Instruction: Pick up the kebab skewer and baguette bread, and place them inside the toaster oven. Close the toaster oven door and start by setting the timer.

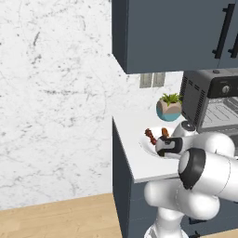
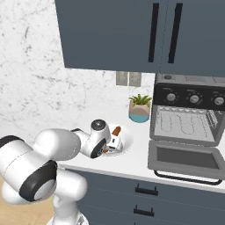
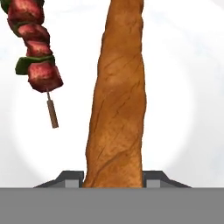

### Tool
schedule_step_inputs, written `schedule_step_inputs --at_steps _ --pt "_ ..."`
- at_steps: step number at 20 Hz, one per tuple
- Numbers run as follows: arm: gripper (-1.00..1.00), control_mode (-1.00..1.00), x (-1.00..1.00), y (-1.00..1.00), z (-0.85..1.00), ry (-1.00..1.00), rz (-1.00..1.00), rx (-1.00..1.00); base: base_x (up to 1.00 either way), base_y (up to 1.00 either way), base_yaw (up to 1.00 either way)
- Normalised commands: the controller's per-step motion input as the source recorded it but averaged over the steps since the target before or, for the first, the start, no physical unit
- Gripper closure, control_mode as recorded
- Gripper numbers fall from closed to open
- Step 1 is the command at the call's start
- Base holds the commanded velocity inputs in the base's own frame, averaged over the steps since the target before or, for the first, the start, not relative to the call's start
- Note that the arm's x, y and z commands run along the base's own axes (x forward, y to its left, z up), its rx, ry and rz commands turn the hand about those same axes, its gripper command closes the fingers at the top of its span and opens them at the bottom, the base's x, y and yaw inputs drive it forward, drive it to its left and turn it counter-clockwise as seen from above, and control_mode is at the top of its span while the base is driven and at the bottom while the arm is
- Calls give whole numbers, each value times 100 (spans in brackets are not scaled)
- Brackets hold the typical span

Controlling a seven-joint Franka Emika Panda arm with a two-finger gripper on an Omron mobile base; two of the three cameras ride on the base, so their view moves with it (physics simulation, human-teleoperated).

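Your hand (image 3: 113,181) is closed on the baguette bread (image 3: 117,96), its fingertips pinching the loaf's near end on the white plate (image 2: 126,141). The kebab skewer (image 3: 36,57) lies at ten o'clock of the loaf, apart from it. On the desk (image 2: 136,160), the toaster oven (image 2: 189,114) stands at three o'clock of the plate, its door (image 2: 186,159) dropped open.

Potted plant (image 2: 139,108) beside white plate (image 2: 127,139)

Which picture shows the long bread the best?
The hand view: the baguette bread runs big up the middle, its crust cracks clear, with the hand shut on its near end. Both base views show just a small orange tip on the plate.
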Motion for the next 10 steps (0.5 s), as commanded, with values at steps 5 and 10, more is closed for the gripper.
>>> schedule_step_inputs --at_steps 5,10 --pt "100 -100 -13 0 81 9 0 0 0 0 0" --pt "100 -100 -12 2 79 21 0 1 0 0 0"
